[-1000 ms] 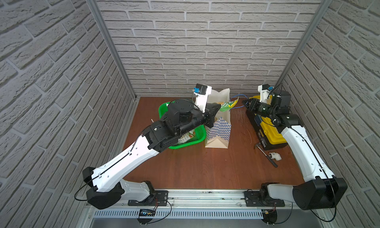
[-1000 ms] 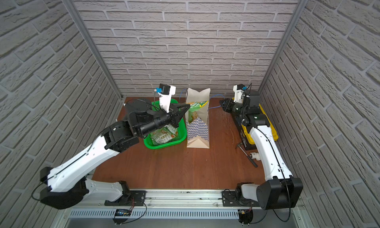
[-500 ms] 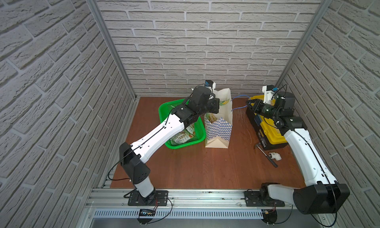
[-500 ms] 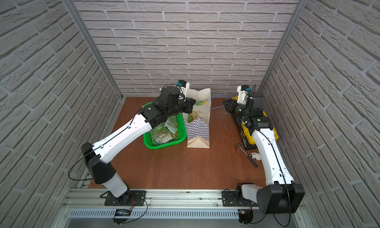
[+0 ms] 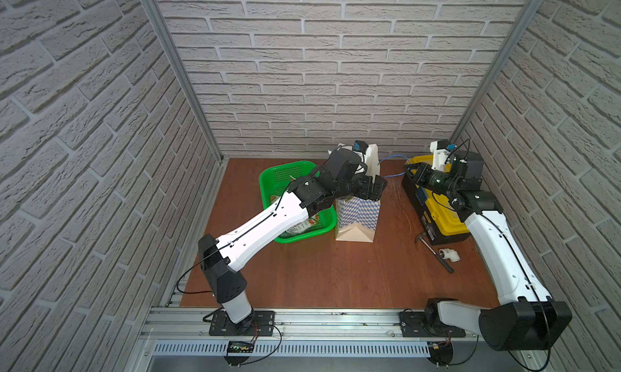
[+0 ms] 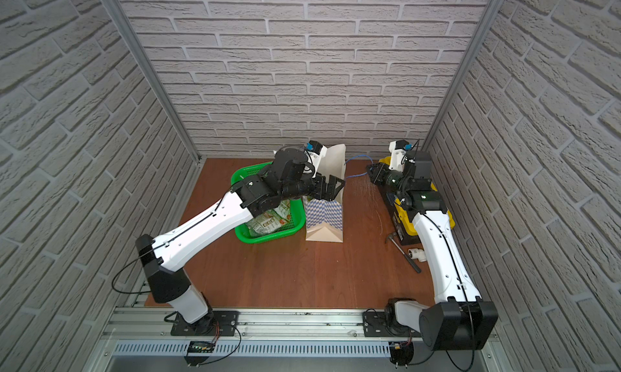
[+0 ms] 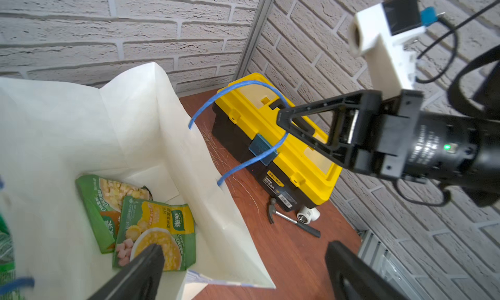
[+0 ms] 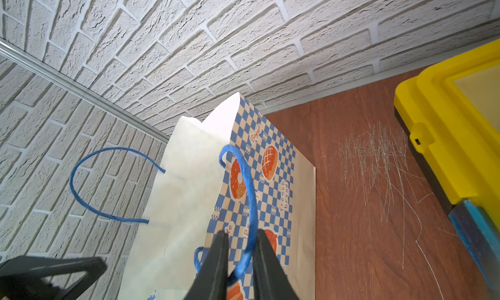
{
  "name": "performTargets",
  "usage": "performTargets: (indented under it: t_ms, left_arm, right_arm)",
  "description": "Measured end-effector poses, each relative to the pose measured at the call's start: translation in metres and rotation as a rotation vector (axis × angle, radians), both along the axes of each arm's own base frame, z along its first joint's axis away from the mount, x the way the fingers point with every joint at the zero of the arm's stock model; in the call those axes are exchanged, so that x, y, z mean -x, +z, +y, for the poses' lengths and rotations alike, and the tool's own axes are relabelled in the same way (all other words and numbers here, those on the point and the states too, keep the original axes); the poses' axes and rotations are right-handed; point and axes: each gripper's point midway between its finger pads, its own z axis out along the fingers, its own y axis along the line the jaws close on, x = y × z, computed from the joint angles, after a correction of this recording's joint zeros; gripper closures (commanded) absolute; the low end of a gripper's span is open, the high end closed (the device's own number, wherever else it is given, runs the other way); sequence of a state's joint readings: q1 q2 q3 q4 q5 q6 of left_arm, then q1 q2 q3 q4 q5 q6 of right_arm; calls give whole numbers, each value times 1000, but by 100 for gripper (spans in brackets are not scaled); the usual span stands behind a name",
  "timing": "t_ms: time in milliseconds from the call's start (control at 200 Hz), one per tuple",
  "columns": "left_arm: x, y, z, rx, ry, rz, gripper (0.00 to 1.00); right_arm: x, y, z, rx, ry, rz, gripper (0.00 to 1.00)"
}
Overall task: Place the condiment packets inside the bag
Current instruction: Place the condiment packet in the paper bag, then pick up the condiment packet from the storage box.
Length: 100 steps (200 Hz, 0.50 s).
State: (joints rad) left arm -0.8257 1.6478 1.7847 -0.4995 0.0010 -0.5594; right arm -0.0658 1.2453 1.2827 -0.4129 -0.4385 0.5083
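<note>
Left wrist shows two condiment packets (image 7: 158, 232) in the bag (image 7: 135, 117); left gripper (image 7: 242, 248) gapes, right gripper (image 8: 240, 239) pinches the handle (image 8: 250, 193).

Both top views high, from front, facing down onto whole table (image 5: 319, 279); left wrist close over bag (image 7: 67, 122) mouth, facing toolbox (image 7: 243, 114); right wrist close beside bag; wrist views share bag, toolbox.

"Bagel" and "french bread" on bag (image 8: 270, 201), "家樂" on condiment packet (image 7: 159, 225), "deli" on toolbox (image 7: 303, 163)
</note>
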Motion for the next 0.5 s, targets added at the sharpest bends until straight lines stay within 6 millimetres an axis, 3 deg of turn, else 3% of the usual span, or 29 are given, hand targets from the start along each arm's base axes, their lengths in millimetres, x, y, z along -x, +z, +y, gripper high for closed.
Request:
performTargets:
  t_ms: [85,275,380,500]
  left_arm:
    - [14,8,22,-12,30,-35,2]
    - [43,15,98,-40,177,-109,2]
    - [46,-4,142,-69,281,-102,2]
    - [37,-47,192,-115,418,-27,2]
  right_arm:
    - [0,-1,0,-1,1,2,78]
    - [1,-4,1,-9,5,10,78]
    - [1,-4,1,-11,2,12,78]
    - [2,-7,-2,-4,-13,26,78]
